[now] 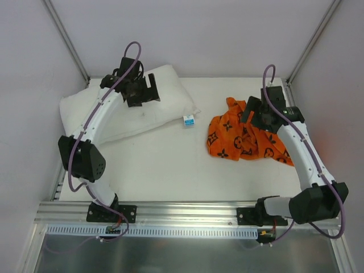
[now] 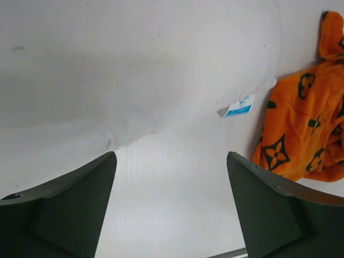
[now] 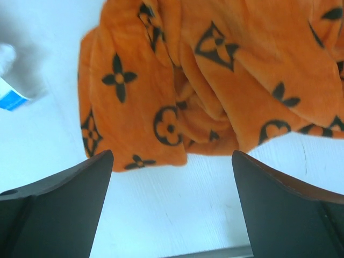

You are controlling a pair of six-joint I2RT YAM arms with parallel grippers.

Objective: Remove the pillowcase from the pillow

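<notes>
Top external view is showing you the white tabletop (image 1: 165,165) carrying everything, with the pillow (image 1: 168,94) lying bare directly under your left gripper (image 2: 171,156). That gripper is hanging open and empty above the cushion, not touching it as far as you can tell. In the left wrist view the plump white surface is filling the space ahead of the jaws.

The pillowcase (image 1: 239,139) is sitting in a crumpled orange heap just ahead of and below your right gripper (image 3: 172,153), which is also spread wide and holding nothing. The heap is lying well apart from the pillow, so you are probably looking at a finished task.

If you are picking the pillowcase up again, expect it to be behaving as light, limp plush: it is going to sag, fold and slide rather than keep a shape. A raised fold near the middle of the heap is looking like the best pinch, since a flat edge is lying tight on the tabletop. The pillow is likely soft and springy, giving way under a press.

The small white-and-blue tag (image 1: 189,120) is poking out ahead of the left gripper, between the two things. Nothing is blocking either approach.
</notes>
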